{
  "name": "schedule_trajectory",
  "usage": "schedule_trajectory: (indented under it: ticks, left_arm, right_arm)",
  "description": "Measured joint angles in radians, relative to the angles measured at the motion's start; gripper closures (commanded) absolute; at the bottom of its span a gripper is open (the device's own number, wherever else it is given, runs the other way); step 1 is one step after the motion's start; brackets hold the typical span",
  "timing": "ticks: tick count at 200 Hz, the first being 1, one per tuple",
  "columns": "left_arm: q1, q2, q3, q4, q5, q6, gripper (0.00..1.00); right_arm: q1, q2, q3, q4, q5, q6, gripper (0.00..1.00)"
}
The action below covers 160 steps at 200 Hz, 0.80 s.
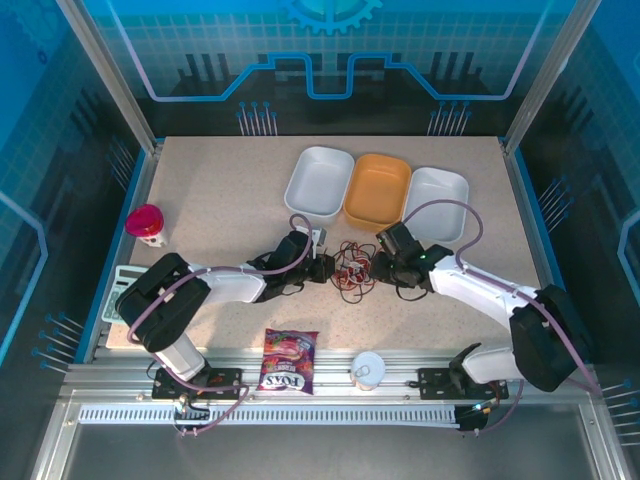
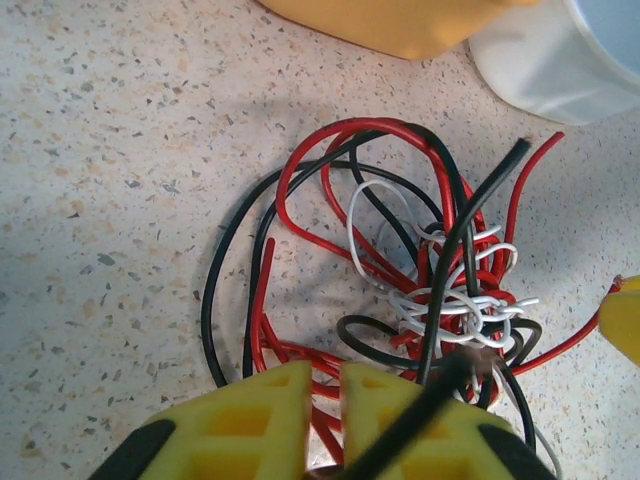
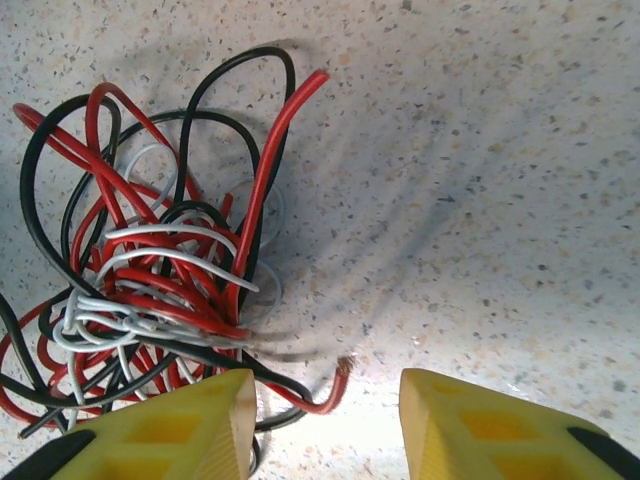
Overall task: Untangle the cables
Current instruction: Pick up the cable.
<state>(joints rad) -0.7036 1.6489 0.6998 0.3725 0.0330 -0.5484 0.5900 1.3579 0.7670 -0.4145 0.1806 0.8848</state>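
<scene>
**Cable clump sits just on the near side of the orange tray, a pincer on each flank**

The cables (image 1: 352, 270) lie in one clump on the table (image 1: 220, 190), just on the near side of the orange tray (image 1: 378, 190) and not touching it. The strands are red, black and white. The white strand (image 2: 470, 300) is wound tight at the core, and red and black loops spill outward.

Handling, my read: light, limp wire with some spring and slick insulation. A pull at the core would likely drag the whole clump and cinch the white knot. Better holds are a free end or an outer loop, such as the red tail (image 3: 340, 375) or the black end (image 2: 520, 150).

The left pincer (image 2: 325, 378) is at the clump's flank, near-left of the tray, and narrowed to a slit. Red strands lie on the table beyond the slit, so I take it as not pinching them. A black strand lies across one of its fingers (image 2: 460, 430).

The right pincer (image 3: 322, 385) is at the flank near-right of the tray, wide and gripping nothing. The red tail rests between its fingers.
</scene>
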Motion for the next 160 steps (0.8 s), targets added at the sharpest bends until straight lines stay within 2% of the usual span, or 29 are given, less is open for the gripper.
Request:
schedule_trajectory:
  ticks: [46,78,117,144,160]
  left_arm:
    - [0.0,0.0,0.0,-0.001,-0.011,0.0,1.0]
    - [0.0,-0.018,0.0,-0.022,-0.039,0.0,1.0]
    - [0.0,-0.145,-0.009,-0.108,-0.128,0.004,1.0]
    - [0.001,-0.266,-0.045,-0.174,-0.206,0.005,1.0]
    - [0.002,-0.334,-0.072,-0.219,-0.253,0.005,1.0]
  right_arm:
    - [0.0,0.061,-0.008,0.068,-0.032,0.032,0.76]
    - [0.0,0.07,-0.008,0.072,-0.029,0.042,0.91]
    - [0.0,0.039,-0.008,0.016,0.01,0.047,0.92]
    - [0.0,-0.024,-0.008,-0.016,0.027,0.039,1.0]
    - [0.003,-0.048,-0.006,-0.031,0.029,0.039,1.0]
